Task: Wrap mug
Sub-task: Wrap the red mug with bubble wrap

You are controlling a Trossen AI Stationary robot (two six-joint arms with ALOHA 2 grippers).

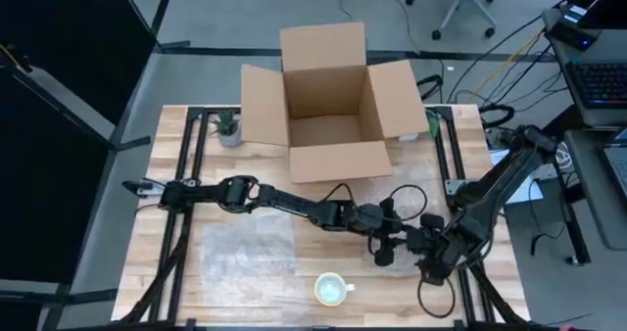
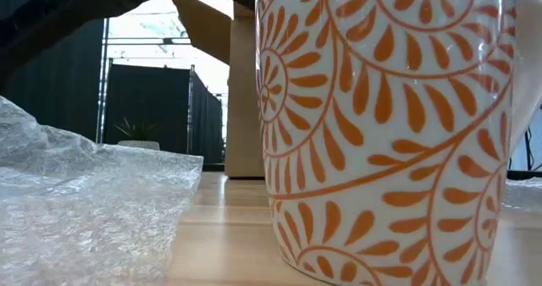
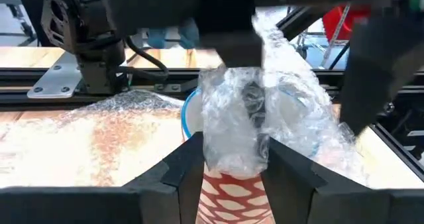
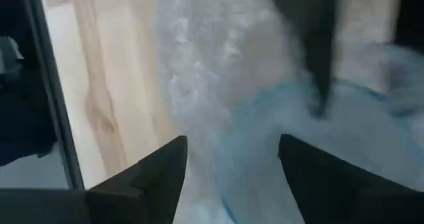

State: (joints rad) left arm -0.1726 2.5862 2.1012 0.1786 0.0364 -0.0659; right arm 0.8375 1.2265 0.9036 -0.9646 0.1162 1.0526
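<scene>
Left wrist view shows my left gripper (image 3: 228,164) pinching bubble wrap (image 3: 265,118) against a mug (image 3: 228,191) — mid-wrap. Right gripper (image 4: 232,164) spread open beside it — next, fold the loose sheet around.

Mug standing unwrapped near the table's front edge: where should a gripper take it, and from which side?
Probably best to take the unwrapped mug by its rim from straight above, one finger inside: it stands upright, mouth open upward. Use the wall away from the handle, which points to the right arm's side. Left gripper and right gripper are both on the table's right side at the wrapped mug.
</scene>
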